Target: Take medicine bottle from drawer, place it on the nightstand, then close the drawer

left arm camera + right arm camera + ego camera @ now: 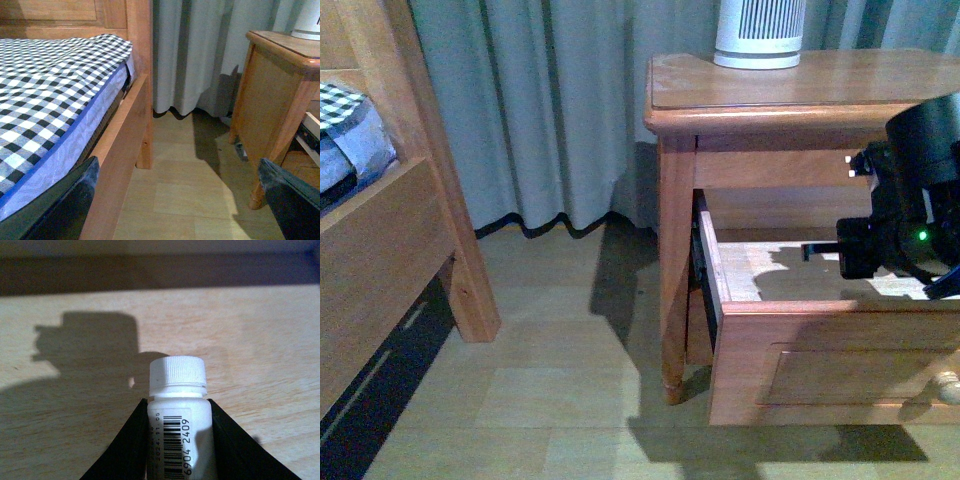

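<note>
Straight ahead, a low orange-brown wooden nightstand [675, 200] fills the front view from one to four o'clock. Its rounded-edge counter [840, 85] carries a white-and-grey ribbed cylinder [758, 35] at one o'clock. The upper orange-brown wooden drawer [820, 340], pale inside, stands open at four o'clock, and the black right arm [910, 200] hangs over it at three o'clock. A tall wooden bed frame [435, 200] stands at nine o'clock, grey curtains [540, 100] at twelve.

From the left wrist, the left claw [177, 170] gapes wide with nothing between its black fingers [75, 205]. It is above a pale plank floor [175, 200] that lies between a blue-and-white checked mattress [50, 75] and the nightstand's side.

From the right wrist, the right claw [176, 405] is closed snugly on the small white cylindrical medicine bottle [177, 375]. It pinches the body just below the ribbed white cap, barcode toward the camera, with the drawer's pale wood behind it. Whether the bottle touches that wood cannot be told.
</note>
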